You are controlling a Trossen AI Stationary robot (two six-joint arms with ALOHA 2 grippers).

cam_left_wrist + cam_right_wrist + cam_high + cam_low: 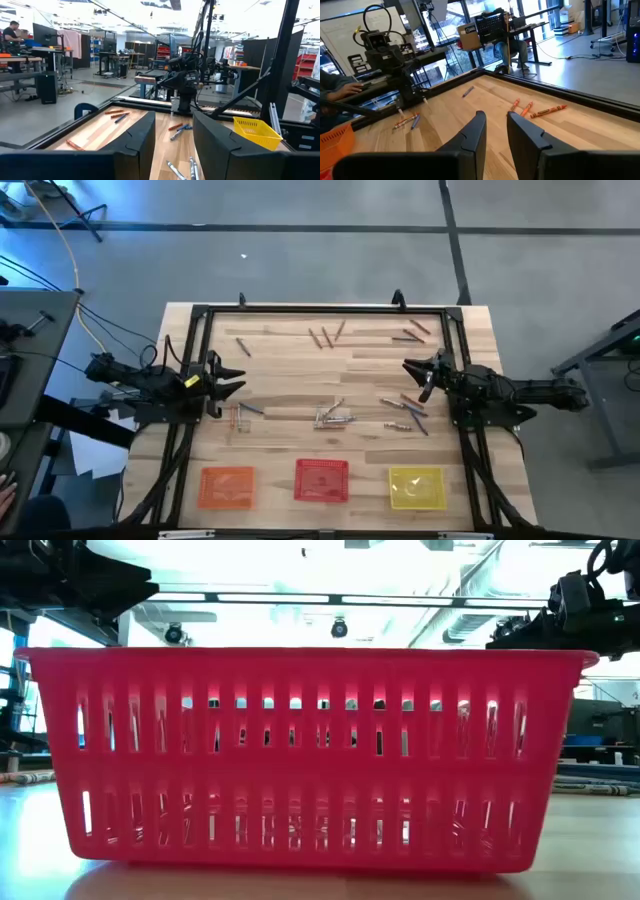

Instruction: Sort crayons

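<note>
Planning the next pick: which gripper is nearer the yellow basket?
Right. The right gripper hovers just beyond the yellow basket, on its side of the table; the left gripper is across the table, beyond the orange basket.

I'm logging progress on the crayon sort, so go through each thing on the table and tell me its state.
Crayons: loose on the wood, none in a basket.
Orange basket: upright, no crayons visible inside.
Red basket: upright, no crayons visible inside.
Yellow basket: upright, no crayons visible inside.
Left gripper: open, holding nothing, above the table's left side.
Right gripper: open, holding nothing, above the right side.
</note>
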